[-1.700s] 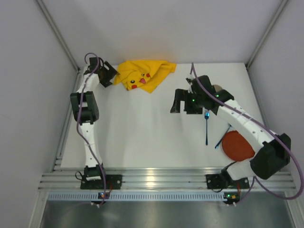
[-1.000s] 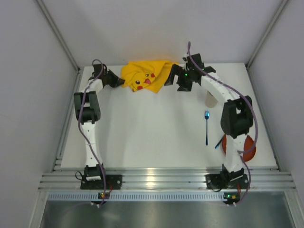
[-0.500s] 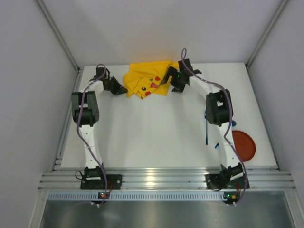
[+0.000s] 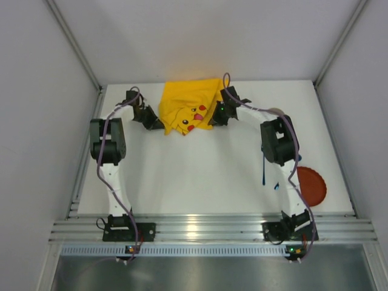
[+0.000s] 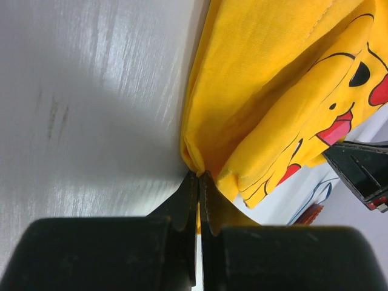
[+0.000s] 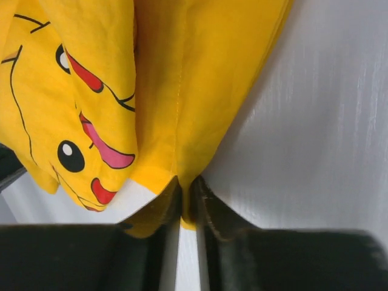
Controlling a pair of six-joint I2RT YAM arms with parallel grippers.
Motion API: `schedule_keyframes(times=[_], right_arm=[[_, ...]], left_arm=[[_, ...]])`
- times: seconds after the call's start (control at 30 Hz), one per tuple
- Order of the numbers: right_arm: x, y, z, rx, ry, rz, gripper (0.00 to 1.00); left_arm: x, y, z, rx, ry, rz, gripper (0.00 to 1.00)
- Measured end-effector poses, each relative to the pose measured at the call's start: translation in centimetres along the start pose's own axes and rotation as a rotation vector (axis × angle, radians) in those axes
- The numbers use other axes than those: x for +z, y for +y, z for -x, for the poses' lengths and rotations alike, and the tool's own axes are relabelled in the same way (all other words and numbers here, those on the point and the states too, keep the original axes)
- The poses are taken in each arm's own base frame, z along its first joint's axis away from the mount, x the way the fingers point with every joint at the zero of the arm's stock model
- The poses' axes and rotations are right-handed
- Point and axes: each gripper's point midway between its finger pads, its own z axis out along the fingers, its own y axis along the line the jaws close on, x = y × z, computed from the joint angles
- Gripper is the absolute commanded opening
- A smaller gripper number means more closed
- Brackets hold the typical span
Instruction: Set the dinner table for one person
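The yellow Pikachu-print cloth (image 4: 188, 106) lies bunched at the back of the white dinner table (image 4: 194, 176). My left gripper (image 4: 159, 125) is shut on the cloth's left edge. In the left wrist view a yellow fold (image 5: 273, 91) is pinched at the tips of that gripper (image 5: 198, 176). My right gripper (image 4: 216, 116) is shut on the cloth's right edge. The right wrist view shows the hem of the cloth (image 6: 182, 79) squeezed between the shut fingers of that gripper (image 6: 187, 182). Both arms reach inward from either side of the cloth.
A blue spoon (image 4: 264, 173) and another blue utensil (image 4: 277, 185) lie at the right, partly behind the right arm. A red plate (image 4: 312, 185) sits near the front right edge. A pale cup (image 4: 276, 111) peeks out behind the right arm. Grey walls enclose the table.
The right arm swung over to the cloth's right edge, and its jaws went from wide open to shut on it. The left gripper and the cloth shifted slightly toward the front.
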Motion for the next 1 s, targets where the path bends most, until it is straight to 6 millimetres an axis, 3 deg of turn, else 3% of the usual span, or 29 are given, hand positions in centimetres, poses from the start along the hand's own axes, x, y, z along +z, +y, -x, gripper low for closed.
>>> schedule_keyframes(times=[0.03,0.33,0.47,0.63,0.77,1.0], right_arm=[[-0.1,-0.2,-0.1,-0.002,0.002,-0.005,0.00],[-1.9,-2.2,-1.7,-0.041,0.042,-0.058,0.00],[-4.0,-4.2,-3.5,-0.068,0.088,-0.116,0.00],[-7.1,-7.5,-5.9,-0.092,0.145,-0.203,0.00],[-9.5,-8.3,-6.9,-0.107,0.161,-0.224,0.00],[-12.7,-9.0,-9.0,-0.123,0.199,-0.246,0.00]], left_arm=[[-0.1,0.1,-0.1,0.001,0.002,0.003,0.00],[-1.9,2.1,-2.2,0.034,0.008,0.102,0.00],[-3.4,4.0,-3.3,0.034,-0.002,0.179,0.00],[-5.2,6.2,-3.2,0.009,-0.033,0.259,0.00],[-6.7,7.9,-3.4,-0.002,-0.066,0.336,0.00],[-9.9,11.2,-5.3,-0.079,-0.102,0.452,0.00]])
